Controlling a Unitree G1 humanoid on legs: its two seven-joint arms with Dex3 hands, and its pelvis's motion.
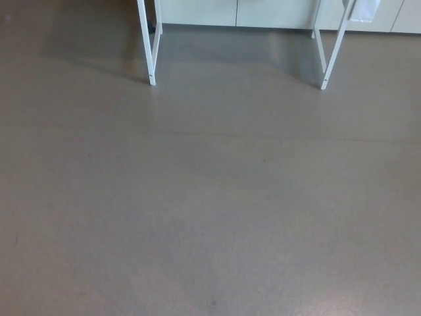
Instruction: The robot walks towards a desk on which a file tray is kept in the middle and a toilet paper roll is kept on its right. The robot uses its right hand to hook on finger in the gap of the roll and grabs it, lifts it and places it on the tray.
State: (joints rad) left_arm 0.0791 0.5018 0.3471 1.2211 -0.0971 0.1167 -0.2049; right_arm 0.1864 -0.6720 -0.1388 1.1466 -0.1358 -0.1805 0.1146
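Neither the left hand nor the right hand shows in the head view, so it cannot be told how far either is open or whether it holds anything. No part of the robot's arms shows either.

The view looks down on a smooth grey-brown floor (210, 210) that fills nearly the whole frame. At the top edge stand the thin white legs of the counter: the left leg (147, 46) slants down to a small foot, and the right leg (334, 46) slants the other way, well apart from it. A second white leg sits just behind each one. Only these lower legs are visible. The counter's top lies beyond the upper edge, so the toilet paper roll and the file tray cannot be seen and their places cannot be told.

Between the legs the floor carries a darker shadow (223, 49). Behind the legs runs a row of pale panels (197, 12). Just beside the right leg, at the top edge, hangs a small white object (365, 9), too cropped to identify. In front of the legs a faint seam (263, 137) crosses the floor, with a tiny dark speck (264, 160) just below it.
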